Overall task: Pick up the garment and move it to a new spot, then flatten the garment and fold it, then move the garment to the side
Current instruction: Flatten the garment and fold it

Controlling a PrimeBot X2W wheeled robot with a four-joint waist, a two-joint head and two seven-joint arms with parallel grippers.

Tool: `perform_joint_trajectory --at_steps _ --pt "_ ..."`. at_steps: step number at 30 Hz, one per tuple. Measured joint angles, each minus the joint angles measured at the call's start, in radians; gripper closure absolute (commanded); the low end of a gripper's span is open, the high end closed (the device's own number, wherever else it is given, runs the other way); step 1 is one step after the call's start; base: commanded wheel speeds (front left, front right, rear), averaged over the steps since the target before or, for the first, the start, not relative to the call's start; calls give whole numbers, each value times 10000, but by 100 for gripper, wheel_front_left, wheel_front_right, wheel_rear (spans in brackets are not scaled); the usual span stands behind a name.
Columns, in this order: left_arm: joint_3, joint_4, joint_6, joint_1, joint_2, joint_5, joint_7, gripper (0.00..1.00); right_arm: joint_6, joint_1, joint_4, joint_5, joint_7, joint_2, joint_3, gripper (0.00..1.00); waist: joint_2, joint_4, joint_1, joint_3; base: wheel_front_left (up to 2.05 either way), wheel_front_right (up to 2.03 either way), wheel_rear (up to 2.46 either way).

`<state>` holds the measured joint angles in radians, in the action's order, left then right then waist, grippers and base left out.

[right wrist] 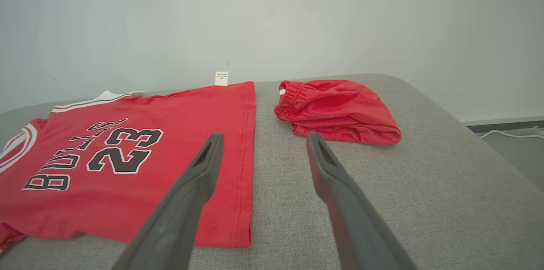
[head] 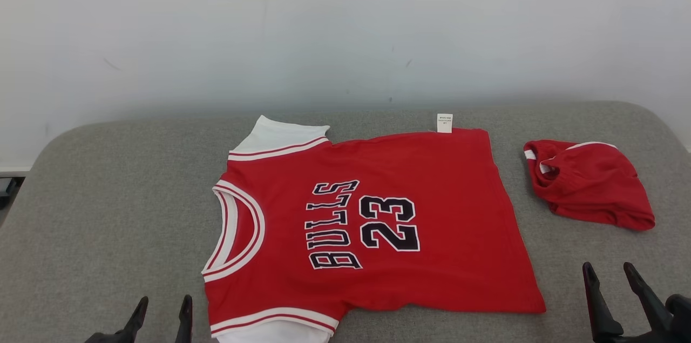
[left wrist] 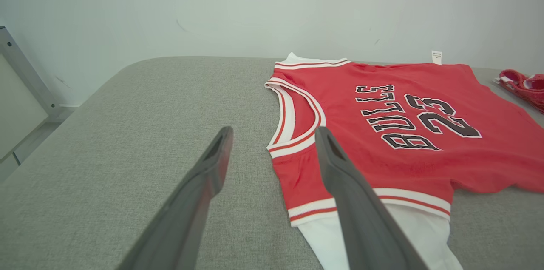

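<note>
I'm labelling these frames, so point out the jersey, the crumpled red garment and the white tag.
jersey [head: 459, 213], head view, plain red cloth right of the number.
crumpled red garment [head: 594, 186], head view, middle of the bundle.
white tag [head: 444, 122], head view, centre of the tag.

Grey padded surface [head: 108, 197] with rounded far corners, set against a white wall [head: 345, 24]. The wall carries a few dark scuffs [head: 112, 64]. Red shorts [head: 594, 186] lie bunched at the far right of the surface, elastic waistband with white trim turned left. Left of the surface: a slanted grey metal bar [left wrist: 25, 74]. Right, low by the wall: a pale cable [right wrist: 510, 132].
</note>
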<state>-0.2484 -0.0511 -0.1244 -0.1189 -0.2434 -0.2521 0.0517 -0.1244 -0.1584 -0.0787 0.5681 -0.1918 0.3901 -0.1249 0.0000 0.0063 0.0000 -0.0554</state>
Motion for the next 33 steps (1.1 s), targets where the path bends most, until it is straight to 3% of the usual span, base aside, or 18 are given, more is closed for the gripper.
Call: perform_joint_trajectory --at_steps 33 --pt "174 508 2 -13 130 316 -715 0 0 70 -42 -157 284 -117 35 0 0 -64 0 32 0 0 0"
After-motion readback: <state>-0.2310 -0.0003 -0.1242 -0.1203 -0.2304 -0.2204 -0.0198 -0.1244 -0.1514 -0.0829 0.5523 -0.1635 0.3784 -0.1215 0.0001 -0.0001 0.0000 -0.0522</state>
